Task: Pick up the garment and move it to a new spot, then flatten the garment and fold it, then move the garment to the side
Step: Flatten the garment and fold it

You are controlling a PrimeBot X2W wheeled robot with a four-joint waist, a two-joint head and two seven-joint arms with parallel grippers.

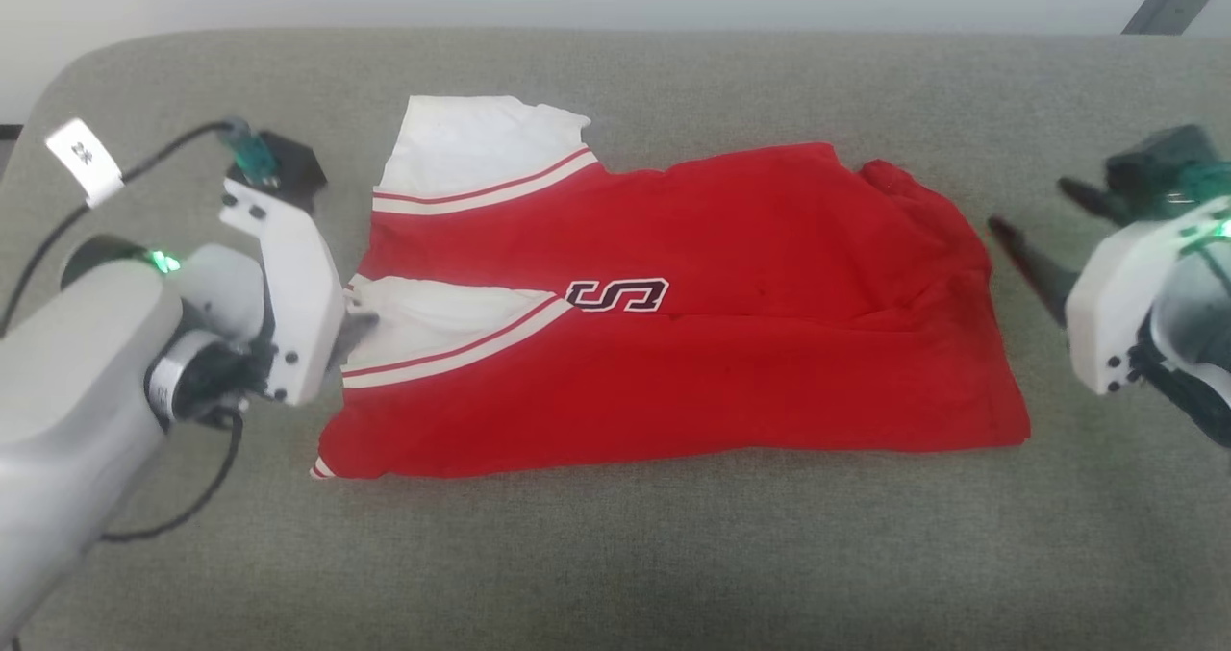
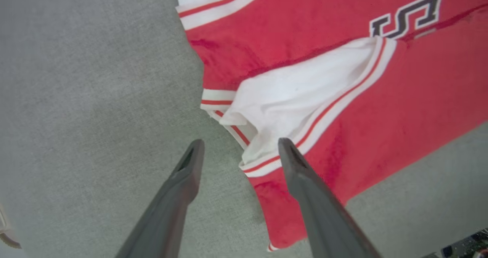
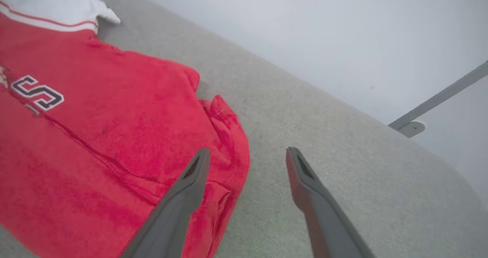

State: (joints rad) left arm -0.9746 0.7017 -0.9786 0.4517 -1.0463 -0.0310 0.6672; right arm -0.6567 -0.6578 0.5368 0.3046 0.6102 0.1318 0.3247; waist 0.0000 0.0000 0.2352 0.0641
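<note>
On the grey padded surface [image 1: 615, 555] the garment [image 1: 673, 343] lies folded, its long axis running left to right between the arms. At its white-sleeve end the left gripper [image 2: 240, 143] is spread, one finger over the striped trim; the right gripper [image 3: 248, 151], also spread, sits just beside the red hem end, so the left looks nearer
</note>
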